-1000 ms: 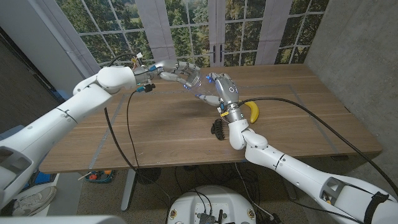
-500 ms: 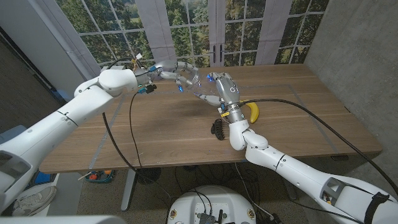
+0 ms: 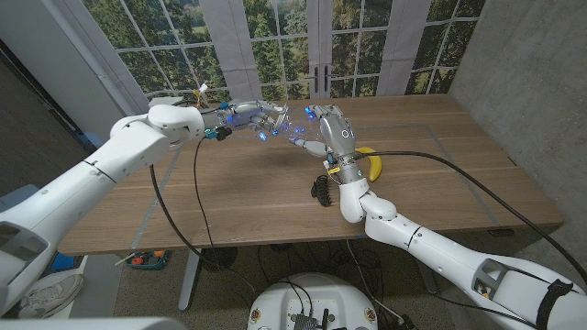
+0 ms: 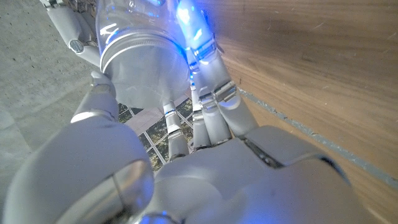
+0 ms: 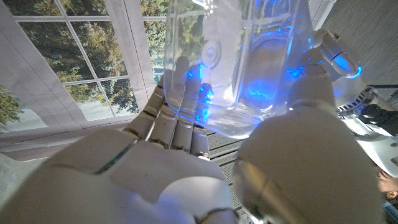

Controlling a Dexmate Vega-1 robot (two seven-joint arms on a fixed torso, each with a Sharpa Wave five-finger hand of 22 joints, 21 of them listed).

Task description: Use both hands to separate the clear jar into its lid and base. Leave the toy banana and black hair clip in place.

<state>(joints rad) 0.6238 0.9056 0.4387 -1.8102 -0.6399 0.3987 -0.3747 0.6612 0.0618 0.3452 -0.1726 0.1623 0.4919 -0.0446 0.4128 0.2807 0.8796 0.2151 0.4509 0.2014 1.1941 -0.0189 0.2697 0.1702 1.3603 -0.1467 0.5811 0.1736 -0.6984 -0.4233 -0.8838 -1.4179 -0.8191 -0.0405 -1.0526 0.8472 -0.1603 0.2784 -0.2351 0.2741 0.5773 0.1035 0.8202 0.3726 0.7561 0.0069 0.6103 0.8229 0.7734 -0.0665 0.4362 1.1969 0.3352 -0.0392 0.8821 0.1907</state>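
The clear jar [image 3: 292, 128] is held up above the far middle of the table [image 3: 229, 188], between both hands. It is smooth, see-through plastic or glass, with a ribbed rim band seen in the left wrist view [image 4: 134, 53]; no label or writing can be read on it. The left hand [image 3: 252, 117], white and grey with blue lights glowing at the fingers, wraps one end of the jar. The right hand [image 3: 328, 130] grips the other end, its fingers [image 5: 180, 99] and thumb closed around the clear wall [image 5: 249, 56]. Whether lid and base have parted, I cannot tell. The toy banana [image 3: 371, 162], glossy yellow and curved, lies on the wood-grain table just beside the right forearm. The black hair clip [image 3: 321, 190], toothed and matte, lies near it, closer to the table's front edge.
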